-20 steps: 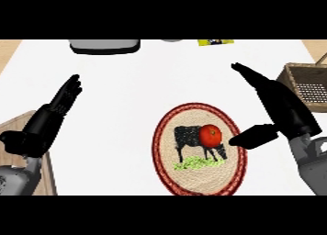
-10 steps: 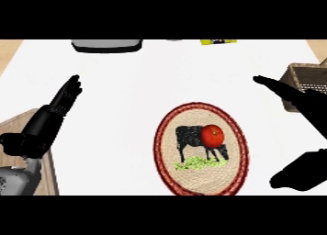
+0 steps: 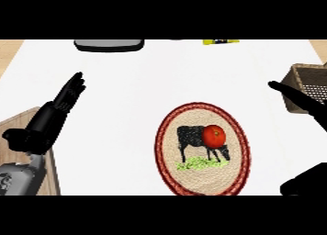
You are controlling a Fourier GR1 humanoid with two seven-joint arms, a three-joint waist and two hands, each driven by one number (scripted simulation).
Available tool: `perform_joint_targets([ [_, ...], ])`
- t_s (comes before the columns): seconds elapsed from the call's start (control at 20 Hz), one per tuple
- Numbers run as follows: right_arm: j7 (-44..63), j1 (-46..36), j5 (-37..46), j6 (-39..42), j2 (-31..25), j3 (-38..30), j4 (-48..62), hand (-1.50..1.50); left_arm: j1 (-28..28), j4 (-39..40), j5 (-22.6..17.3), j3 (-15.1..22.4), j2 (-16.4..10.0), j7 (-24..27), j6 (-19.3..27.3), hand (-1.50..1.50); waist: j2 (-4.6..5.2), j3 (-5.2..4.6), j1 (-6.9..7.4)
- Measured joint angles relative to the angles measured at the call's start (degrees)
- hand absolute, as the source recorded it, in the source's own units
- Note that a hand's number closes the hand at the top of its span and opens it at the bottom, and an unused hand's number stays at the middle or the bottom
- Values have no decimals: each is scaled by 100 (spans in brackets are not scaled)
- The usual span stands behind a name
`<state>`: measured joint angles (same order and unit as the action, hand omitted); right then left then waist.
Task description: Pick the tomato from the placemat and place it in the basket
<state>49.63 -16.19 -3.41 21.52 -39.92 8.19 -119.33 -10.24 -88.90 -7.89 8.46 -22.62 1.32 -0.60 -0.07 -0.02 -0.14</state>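
One tomato [image 3: 214, 135] is lying on one oval placemat [image 3: 193, 118], to the left of the right hand [image 3: 303, 99] and apart from it, and well to the right of the left hand [image 3: 49, 123]. The tomato is sitting over the shoulders of the cow pictured on the placemat, right of the placemat's middle. It is showing as nearly round, so no long axis is standing out, and which way its stem end is pointing cannot be told. The placemat's long axis is running from near to far on the white bench [image 3: 139, 87]. The right hand is hanging open, with straight fingers pointing far-left and the thumb spread wide below them, holding nothing. Its fingers are crossing the near-left corner of the one basket [image 3: 317, 81], which is standing just beyond the hand; contact cannot be told. The left hand is resting open at the view's left, with its fingers straight and together, above a wooden board [image 3: 9, 126].
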Motion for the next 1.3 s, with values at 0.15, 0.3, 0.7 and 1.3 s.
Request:
perform_joint_targets([
  [0.15, -345, 248, 483, -99, 355, 93, 168, -150, -48, 31, 40, -77, 85, -41, -73, 0, 5, 3, 9],
  [0.3, -716, 472, 992, -257, 725, 230, 352, -150, -132, 143, 115, -163, 171, -19, -147, 0, 8, 3, 10],
  [0.7, -1796, 783, 2352, -844, 1530, 702, 1248, -150, 55, -165, 260, -316, 272, -140, -316, 0, 8, 5, 24],
  [1.3, -2888, 861, 3177, -979, 2253, 529, 2074, -150, 78, -187, 649, -534, 692, -204, -559, 0, 6, 2, 17],
])
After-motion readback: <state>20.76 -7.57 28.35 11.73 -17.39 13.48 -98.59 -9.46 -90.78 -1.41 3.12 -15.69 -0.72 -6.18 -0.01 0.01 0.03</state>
